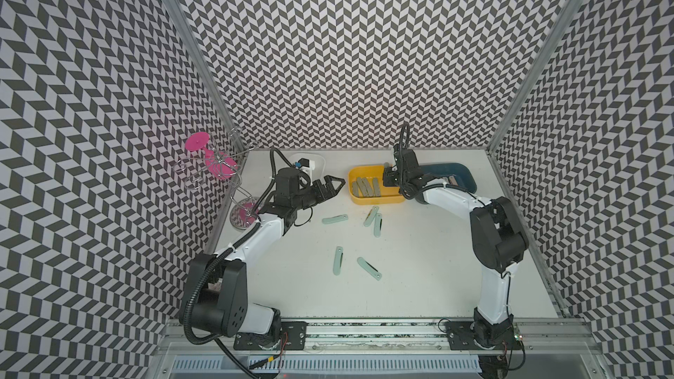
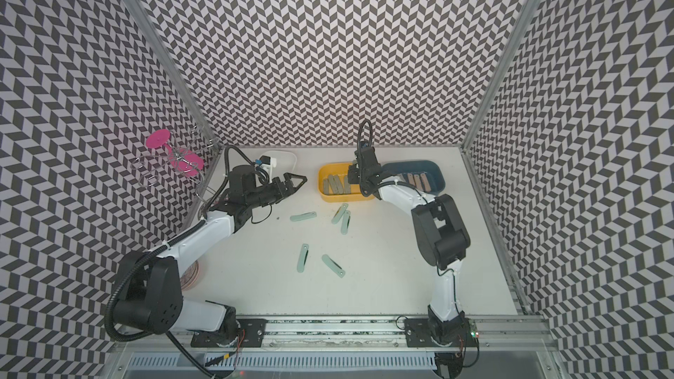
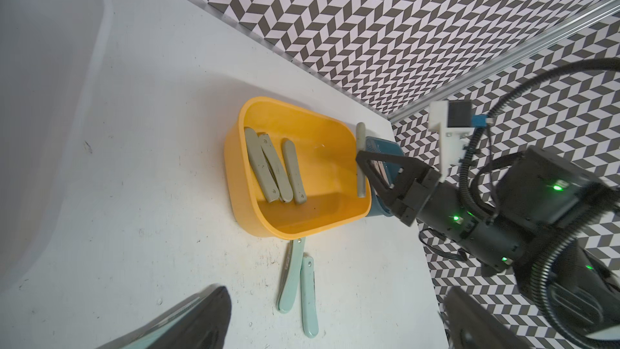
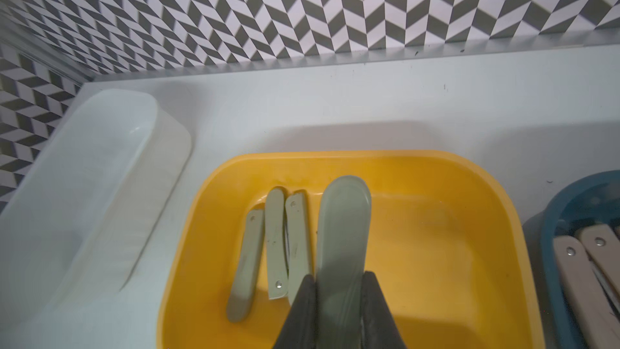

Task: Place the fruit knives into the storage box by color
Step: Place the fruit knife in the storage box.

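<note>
White table (image 1: 419, 267): my right gripper (image 4: 338, 278), lower centre, pinches a grey knife (image 4: 344, 229) over the yellow box (image 4: 402, 158) holding four knives (image 4: 276, 240); left gripper (image 1: 337, 183) spread.

Four grey-green knives (image 4: 276, 246) lie in the yellow box (image 4: 436, 162); my right gripper (image 4: 339, 276) holds a fifth knife (image 4: 342, 223) above it. Five mint knives (image 1: 338, 260) lie outside that box.

From centre of the white flat table (image 1: 419, 267) I see: yellow rounded plastic bin (image 3: 232, 169) at 12, dark blue rounded plastic bin (image 2: 436, 176) just beside it at 1, white translucent plastic bin (image 4: 100, 162) at 11. Four grey-green folded fruit knives (image 3: 268, 166) in the yellow bin; the right gripper (image 4: 339, 280) clamps a fifth grey-green knife (image 4: 344, 223) above its 3 o'clock side. Peach-pink folded knives (image 2: 415, 181) in the blue bin. Five pale mint folded knives (image 1: 334, 219) on the table: three at the yellow bin's 6, two near centre.
</note>
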Controlling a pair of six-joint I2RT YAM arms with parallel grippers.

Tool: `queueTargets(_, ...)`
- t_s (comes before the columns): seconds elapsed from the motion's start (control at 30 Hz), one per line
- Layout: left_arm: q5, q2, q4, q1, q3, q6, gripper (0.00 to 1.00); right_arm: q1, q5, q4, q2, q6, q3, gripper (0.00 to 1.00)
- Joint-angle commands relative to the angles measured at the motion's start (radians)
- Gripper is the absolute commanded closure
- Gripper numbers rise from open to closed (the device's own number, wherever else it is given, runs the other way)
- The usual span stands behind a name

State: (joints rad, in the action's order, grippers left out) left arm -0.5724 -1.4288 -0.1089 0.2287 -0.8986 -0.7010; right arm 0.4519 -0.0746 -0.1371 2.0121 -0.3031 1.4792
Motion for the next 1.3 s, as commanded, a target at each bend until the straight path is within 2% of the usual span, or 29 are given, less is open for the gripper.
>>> queueTargets(0.0,0.007,-0.015,-0.004,0.007,-0.039,0.010,0.00,-0.015,0.005,0.013,0.062,0.010,0.066,0.85)
queueTargets(0.23,0.017,-0.043,0.000,0.013,-0.056,0.015,0.00,-0.022,0.013,0.002,0.175,0.009,0.123,0.85)
queueTargets(0.5,0.035,-0.082,0.010,0.029,-0.084,0.023,0.00,-0.030,0.025,0.003,0.238,-0.006,0.146,0.83)
queueTargets(0.7,0.050,-0.121,0.024,0.038,-0.111,0.035,0.00,-0.039,0.051,-0.027,0.250,-0.003,0.182,0.63)
queueTargets(0.77,0.055,-0.138,0.033,0.037,-0.130,0.045,0.00,-0.042,0.065,-0.028,0.229,-0.002,0.181,0.58)
queueTargets(1.03,0.087,-0.254,0.077,0.038,-0.230,0.091,0.00,-0.048,0.205,-0.023,0.063,-0.013,0.144,0.48)
queueTargets(1.27,0.124,-0.420,0.108,0.048,-0.343,0.131,0.00,-0.050,0.257,0.017,-0.188,-0.046,-0.077,0.34)
